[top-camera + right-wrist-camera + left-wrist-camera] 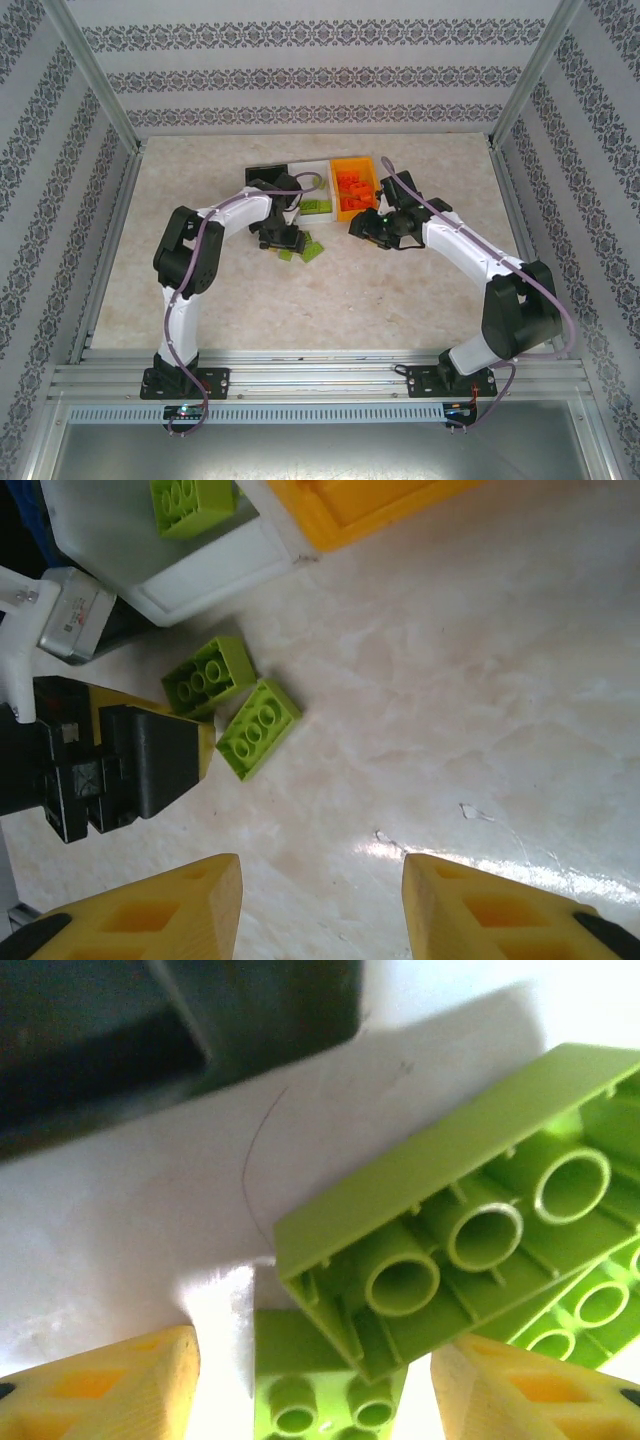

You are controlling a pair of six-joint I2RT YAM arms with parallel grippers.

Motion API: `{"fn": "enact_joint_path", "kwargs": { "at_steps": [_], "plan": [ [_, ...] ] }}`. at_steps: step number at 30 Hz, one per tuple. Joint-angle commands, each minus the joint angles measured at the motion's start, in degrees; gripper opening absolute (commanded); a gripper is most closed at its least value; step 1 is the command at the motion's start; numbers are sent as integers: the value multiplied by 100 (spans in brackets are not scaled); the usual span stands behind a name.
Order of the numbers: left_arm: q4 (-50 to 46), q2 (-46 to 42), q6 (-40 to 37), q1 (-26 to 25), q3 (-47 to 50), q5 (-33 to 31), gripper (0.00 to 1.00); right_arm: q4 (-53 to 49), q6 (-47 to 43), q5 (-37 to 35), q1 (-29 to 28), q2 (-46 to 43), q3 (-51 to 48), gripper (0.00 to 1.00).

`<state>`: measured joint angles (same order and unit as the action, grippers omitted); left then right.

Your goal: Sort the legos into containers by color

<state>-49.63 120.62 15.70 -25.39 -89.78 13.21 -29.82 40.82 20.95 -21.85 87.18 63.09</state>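
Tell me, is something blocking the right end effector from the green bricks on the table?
Nothing visible is. In the right wrist view, only bare table lies between the right end effector and two green bricks. The left end effector sits close beside them, so it could crowd a grab.

Lime legos (450, 1230): moulded plastic, glossy, smooth, thin ribs betw underside tubes. Tabletop (480, 680): marble-look, polished, glare patch twd 6 o'clock, right wrist view. White bin (200, 575) at 11: plastic, smooth, semi-matt. Orange bin (370, 505) at 12: plastic, shinier. Black bin (100, 1040): dark plastic, dull. Right gripper fingers (150, 920): yellow plastic, matt, fine ribbed layers. Frame rails (320, 375) at 6, top view: bare metal, brushed. Walls (300, 75): patterned covering, matt, material unclr.
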Motion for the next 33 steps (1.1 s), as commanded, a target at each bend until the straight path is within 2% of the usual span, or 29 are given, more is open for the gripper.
{"fn": "enact_joint_path", "kwargs": {
  "at_steps": [1,9,14,20,28,33],
  "plan": [
    [-321,242,-295,49,-291,-2,59,222,276,125,75,58,-87,47],
    [-58,-182,-8,43,532,204,54,79,117,130,97,265,224,47],
    [75,-427,140,43,1017,256,37,301,207,228,77,352,135,47],
    [125,-840,416,42,1296,282,36,328,147,216,80,241,16,47],
    [-232,-1428,719,51,651,232,36,251,-36,260,144,178,-93,47],
    [-545,-1045,769,73,-781,199,36,209,-90,257,171,92,-282,49]
  ]
}}
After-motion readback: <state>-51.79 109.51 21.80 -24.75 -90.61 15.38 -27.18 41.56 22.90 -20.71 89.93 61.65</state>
